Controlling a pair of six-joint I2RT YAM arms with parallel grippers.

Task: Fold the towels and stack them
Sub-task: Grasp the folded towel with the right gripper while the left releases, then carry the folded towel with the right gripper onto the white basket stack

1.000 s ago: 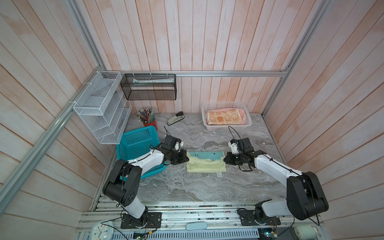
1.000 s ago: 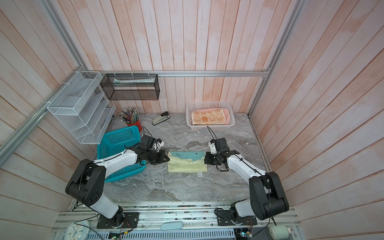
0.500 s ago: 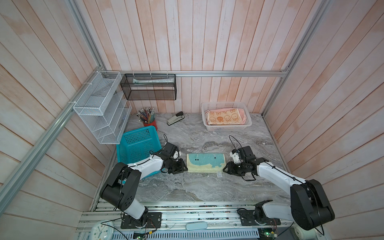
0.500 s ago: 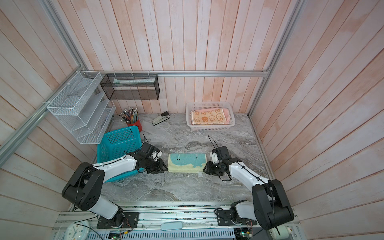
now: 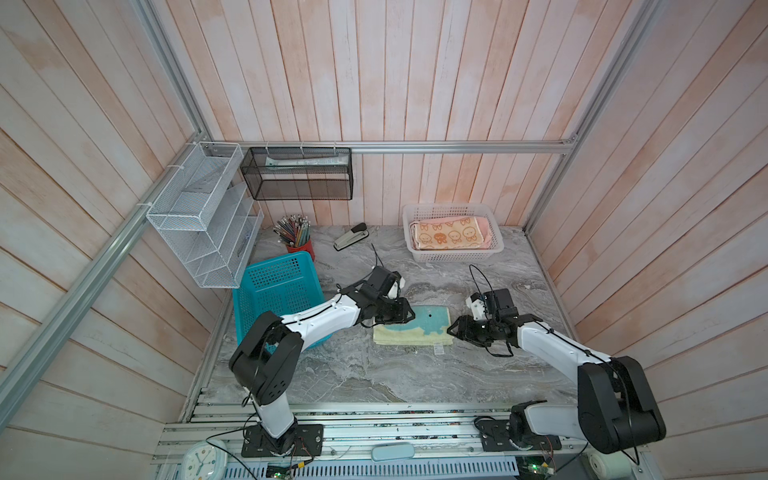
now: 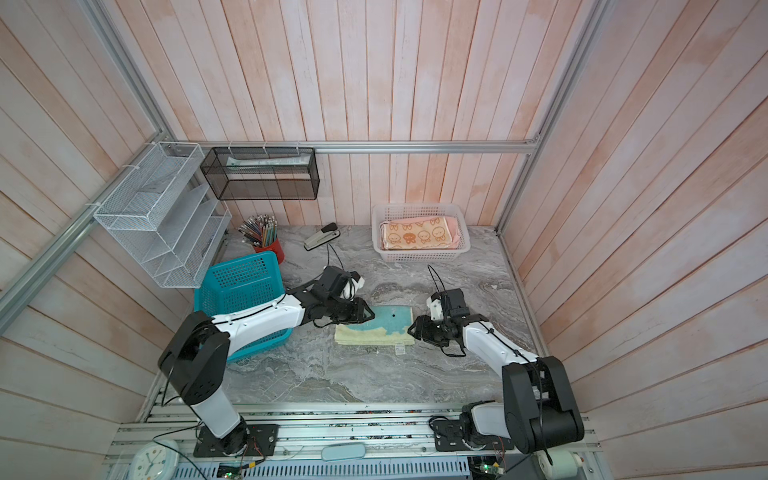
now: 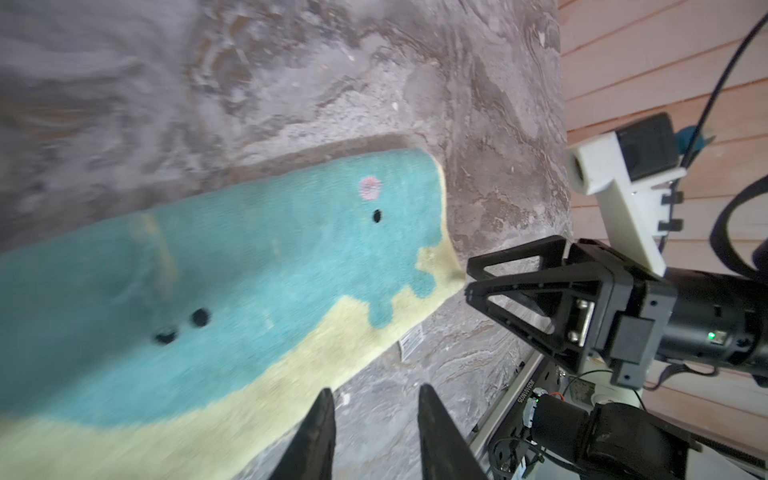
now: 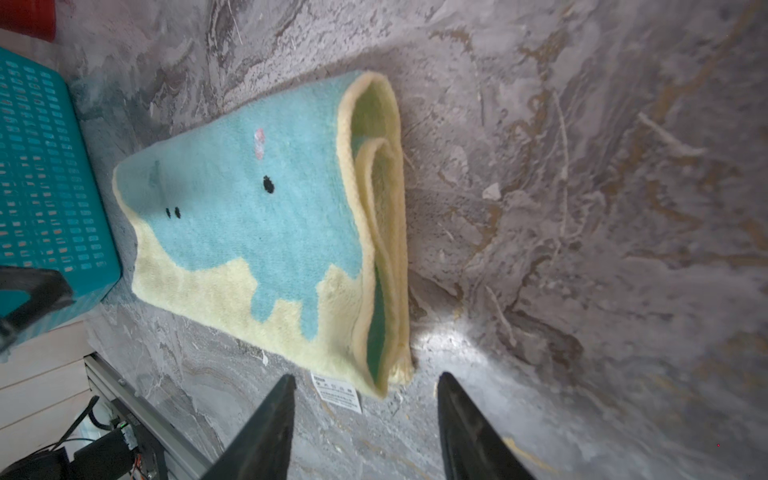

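We are holding our left gripper [image 5: 409,315] spread and empty over the ten o'clock corner of the folded yellow towel [image 5: 428,325], which is lying mid-table. Our right gripper [image 5: 451,330] is hovering spread at its three o'clock. The bunny towel [image 5: 449,237] is sitting in the basket [image 5: 455,257] at twelve o'clock.

Blurring the yellow-and-teal towel [image 7: 174,291] in the left wrist view, hiding its corner under the left gripper [image 5: 410,315] in both top views.

In a top view, a folded pale yellow towel [image 6: 376,330] with teal patches lies flat mid-bench [image 6: 332,374]. The left end effector [image 6: 369,316] sits over its left edge, and the right end effector [image 6: 412,330] is just beside its right edge. The bunny towel [image 6: 415,237] lies folded in a white basket [image 6: 419,257] near the back wall.
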